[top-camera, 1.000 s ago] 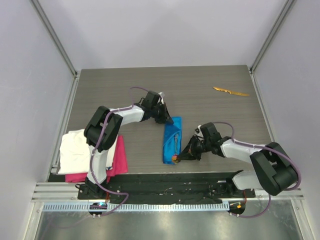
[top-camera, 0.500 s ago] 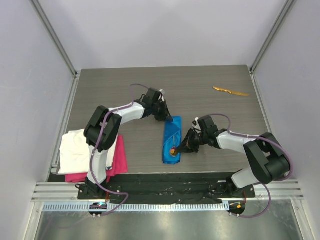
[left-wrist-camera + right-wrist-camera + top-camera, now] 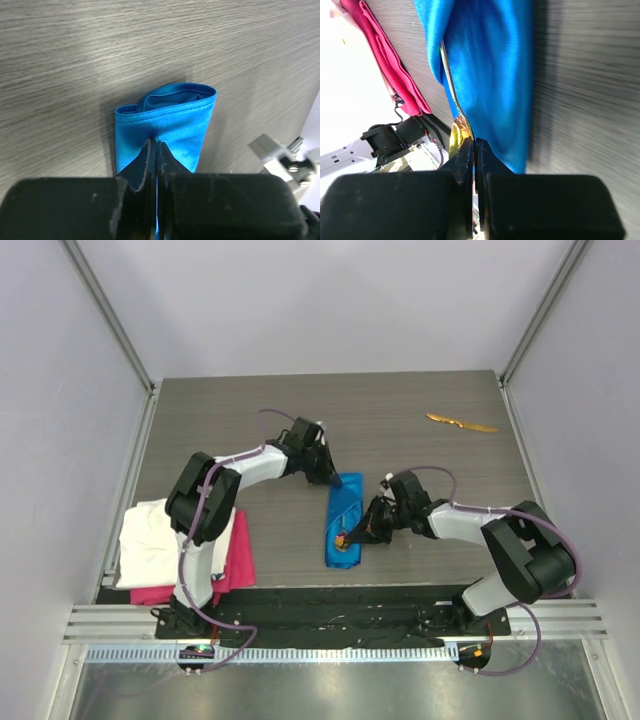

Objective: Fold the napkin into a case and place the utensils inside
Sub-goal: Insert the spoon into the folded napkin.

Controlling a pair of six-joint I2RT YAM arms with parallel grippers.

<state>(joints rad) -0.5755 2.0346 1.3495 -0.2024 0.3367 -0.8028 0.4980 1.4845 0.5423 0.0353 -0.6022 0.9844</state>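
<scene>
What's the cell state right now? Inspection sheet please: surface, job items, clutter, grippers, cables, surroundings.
Surface: dark wood-grain table.
Job's things: blue napkin folded into a narrow case; gold utensil part-way into its near end; second utensil lies loose at far right.
Clutter: white cloth on pink cloth, near left edge.
Grippers: left gripper shut on the napkin's far end; right gripper shut on the gold utensil.
Cables: purple cables run along both arms; no snag seen.
Surroundings: pale walls, metal frame posts; nothing else seen.
</scene>
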